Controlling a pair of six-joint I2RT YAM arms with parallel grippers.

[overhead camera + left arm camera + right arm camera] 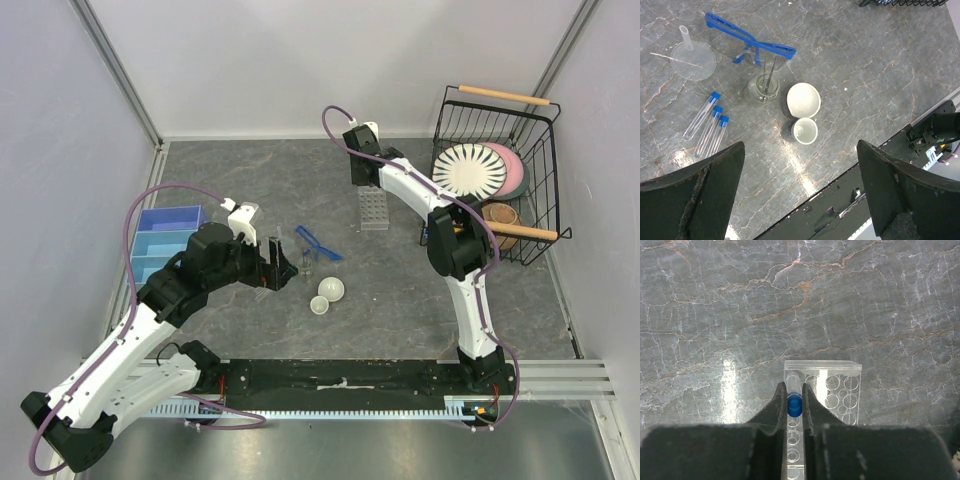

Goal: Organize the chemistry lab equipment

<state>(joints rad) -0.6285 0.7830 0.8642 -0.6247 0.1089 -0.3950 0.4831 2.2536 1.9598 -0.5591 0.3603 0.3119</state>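
Note:
My right gripper [794, 394] is shut on a clear blue-capped tube [794, 404] and holds it upright over a far-left hole of the clear plastic rack [837, 390]; the rack also shows in the top view [373, 208]. Three more blue-capped tubes [707, 128] lie side by side on the table. Blue-framed safety glasses [751, 44] lie beyond them. Two small white round dishes [803, 99] [805, 131] sit together mid-table. My left gripper [800, 200] is open and empty, above the table near its front edge.
A clear funnel [692, 57] and a small glass beaker with rods [764, 87] stand near the glasses. Blue bins [165, 240] sit at the left. A black wire basket [495, 180] with plates and a bowl stands at the back right.

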